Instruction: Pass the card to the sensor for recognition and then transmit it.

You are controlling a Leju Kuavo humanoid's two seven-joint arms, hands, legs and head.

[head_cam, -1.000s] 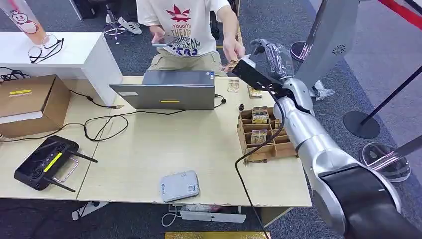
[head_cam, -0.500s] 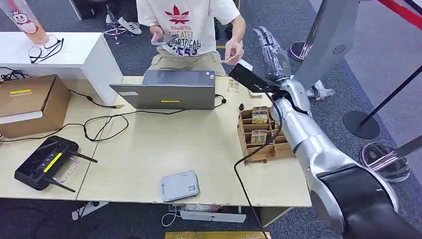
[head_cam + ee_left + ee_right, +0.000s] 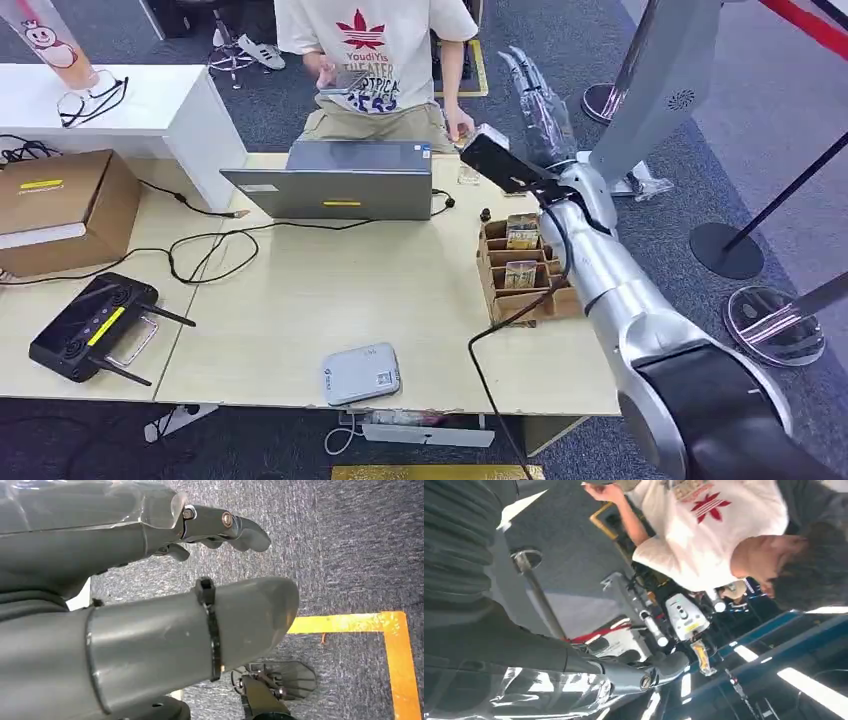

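**Apparently the card is with the person, beyond the far edge**

The right hand [image 3: 537,98] is seen raised above the far right corner of the surface [image 3: 300,300], its fingers stretched and apart, with nothing held. A small pale card [image 3: 489,133] is seen just beside the person's hand [image 3: 461,127], lower than the right hand and near it; whether it is gripped cannot be told. The sensor [image 3: 361,373] is placed at the near edge, well apart from the card. Between them open room is left on the surface, bounded by the laptop [image 3: 340,180] and the cardboard tray [image 3: 525,270]. The left hand [image 3: 150,595] is held over the carpet, thumb and fingers apart, empty.
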